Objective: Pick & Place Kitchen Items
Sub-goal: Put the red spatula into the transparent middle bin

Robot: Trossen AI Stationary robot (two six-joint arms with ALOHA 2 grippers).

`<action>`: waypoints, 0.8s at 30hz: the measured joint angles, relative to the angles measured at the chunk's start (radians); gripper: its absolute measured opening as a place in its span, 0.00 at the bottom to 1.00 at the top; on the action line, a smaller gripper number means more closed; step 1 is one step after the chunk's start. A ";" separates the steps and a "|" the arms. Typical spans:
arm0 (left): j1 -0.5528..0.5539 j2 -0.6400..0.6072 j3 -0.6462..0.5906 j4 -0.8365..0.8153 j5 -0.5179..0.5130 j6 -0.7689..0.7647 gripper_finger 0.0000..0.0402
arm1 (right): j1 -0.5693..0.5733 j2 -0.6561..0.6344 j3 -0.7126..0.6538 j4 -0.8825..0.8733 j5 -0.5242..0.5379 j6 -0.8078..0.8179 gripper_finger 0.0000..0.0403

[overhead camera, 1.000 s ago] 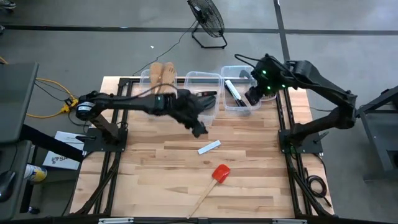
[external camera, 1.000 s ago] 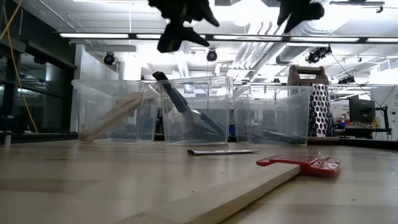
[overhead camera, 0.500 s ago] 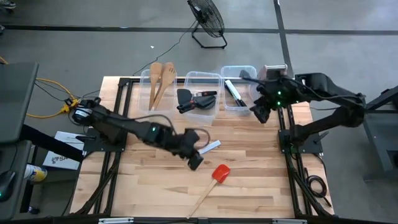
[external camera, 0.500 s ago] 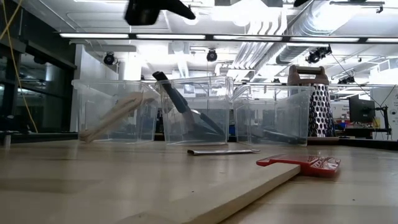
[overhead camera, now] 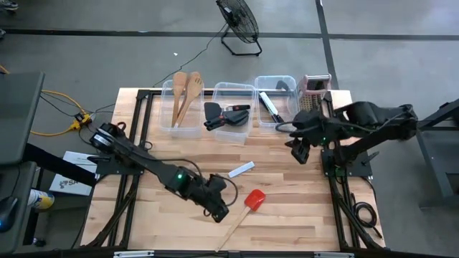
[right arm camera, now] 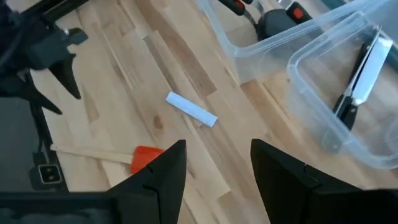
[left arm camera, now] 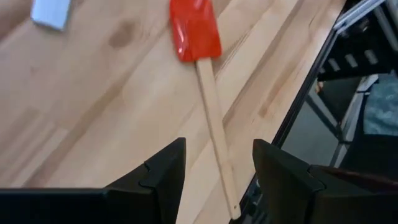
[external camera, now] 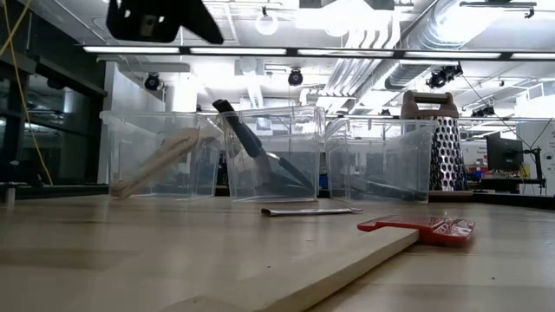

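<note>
I'm looking down at the table (overhead camera: pixel 287 215) right now and my left gripper (overhead camera: pixel 217 211) is hanging over the front part of it, just beside the red spatula (overhead camera: pixel 254 198). Through the left wrist camera the fingers (left arm camera: pixel 163 171) are spread apart with nothing between them, and the spatula's wooden handle (left arm camera: pixel 216 140) is running right through the gap as seen from there, red head (left arm camera: pixel 195 29) pointing away. I can't tell how far above the wood the gripper is sitting; in the low view it's only showing as a dark shape up high (external camera: pixel 156 17).

The red spatula is lying flat on the bare boards, not touching anything, with a small white flat piece (overhead camera: pixel 241 169) near it, between it and the bins.

My right gripper (overhead camera: pixel 297 151) is hovering near the right edge of the table, just in front of the right bin (overhead camera: pixel 285 80). Its fingers (right arm camera: pixel 155 177) are also parted and empty.

Along the back edge, three clear bins are sitting in a row. The left bin (overhead camera: pixel 165 107) is holding the two pale wooden spoons (overhead camera: pixel 186 89), the middle bin (overhead camera: pixel 244 132) is holding the black turners (overhead camera: pixel 226 115), and the right bin is holding a black-handled knife (overhead camera: pixel 268 106). The metal grater (overhead camera: pixel 315 89) is standing just beside the right bin.
</note>
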 joint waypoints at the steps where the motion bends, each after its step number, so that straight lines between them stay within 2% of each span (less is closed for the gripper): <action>1: -0.006 0.008 0.000 0.001 0.004 -0.007 0.46 | 0.018 0.006 0.000 0.001 0.015 0.026 0.42; 6: -0.038 0.040 0.000 0.010 0.062 0.029 0.46 | 0.097 0.042 0.000 0.004 0.065 0.123 0.42; 9: -0.058 0.052 0.000 0.015 0.063 0.072 0.46 | 0.147 0.083 0.000 0.019 0.074 0.147 0.42; 14: -0.068 0.053 0.000 0.020 0.048 0.058 0.46 | 0.212 0.177 0.000 0.030 0.066 0.207 0.43; 19: -0.067 0.053 0.000 0.035 0.043 0.027 0.46 | 0.233 0.259 0.000 0.029 0.056 0.378 0.42; 24: -0.068 0.072 0.000 0.052 0.060 0.016 0.46 | 0.237 0.312 0.000 0.030 -0.001 0.445 0.42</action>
